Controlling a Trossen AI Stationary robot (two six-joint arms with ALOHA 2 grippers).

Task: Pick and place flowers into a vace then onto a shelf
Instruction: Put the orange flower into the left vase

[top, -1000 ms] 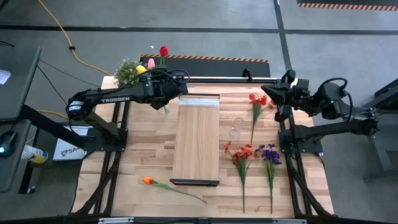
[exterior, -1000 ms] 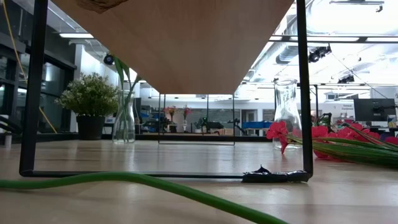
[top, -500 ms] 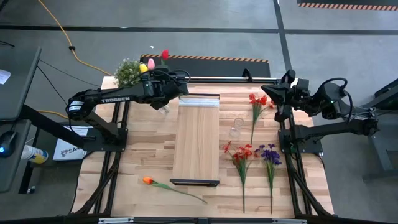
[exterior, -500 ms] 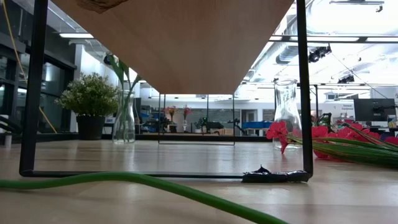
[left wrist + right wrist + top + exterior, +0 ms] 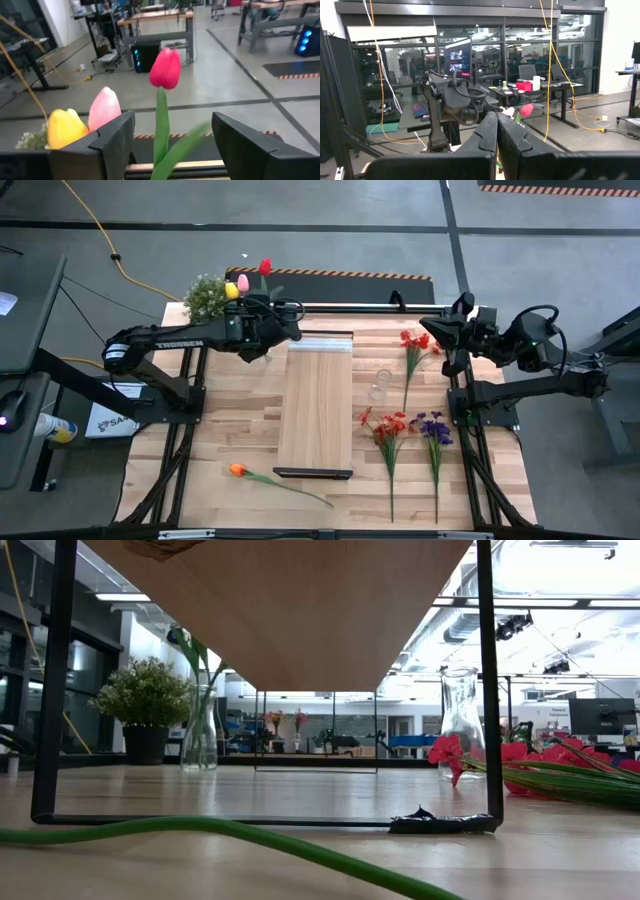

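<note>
Flanking red tulip point(image 5: 165, 70) stem, left pincer point(image 5: 172, 145) agape.

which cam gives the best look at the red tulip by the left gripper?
Left wrist view: the red tulip stands upright on its stem between the open left gripper's fingers, untouched. High view shows it small at the table's far edge. Right wrist view shows a distant red bloom. Low view hides the bloom.

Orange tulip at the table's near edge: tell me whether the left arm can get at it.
Probably yes. The orange tulip lies alone on bare tabletop on the left arm's side, and the left claw is open, holding nothing.
</note>
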